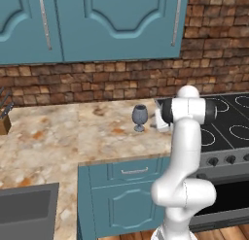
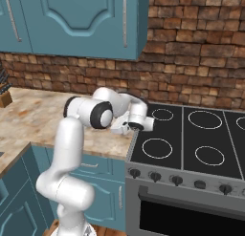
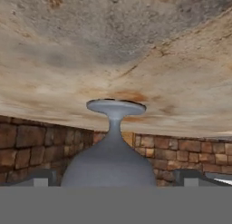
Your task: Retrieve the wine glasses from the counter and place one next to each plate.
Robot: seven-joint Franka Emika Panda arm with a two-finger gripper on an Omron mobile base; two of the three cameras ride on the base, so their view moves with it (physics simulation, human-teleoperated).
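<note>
On the tabletop (image 1: 53, 132), near its right end beside the stove (image 2: 191, 139), a wine glass (image 1: 139, 116) is standing upright on its foot, well in from the front edge and clear of the brick wall (image 1: 97, 81) behind it. The arm is reaching in low from the stove side, with the hand turned over so that the hand view is showing the glass upside down: its foot is appearing above, against the mottled stone, and its grey bowl is swelling out below between the two dark fingertips (image 3: 41, 177). The gripper (image 3: 113, 180) is standing spread wide, one finger to each side of the bowl and neither seeming to touch it, so the glass is not yet being held. This sideways approach looks chosen so the fingers can close across the bowl rather than the thin stem, which would likely tip more easily.

Around the glass, room is plentiful to the left, where bare stone is stretching toward a knife block (image 1: 4, 118) at the far left edge. To the right, the stove edge is lying close, and the arm's own elbow is crowding that side. Overhead, the teal wall cabinets (image 1: 97, 25) are hanging well above, so lifting straight up should be free. No plate is showing from here, so the base will probably have to drive before the glass can be set down.
</note>
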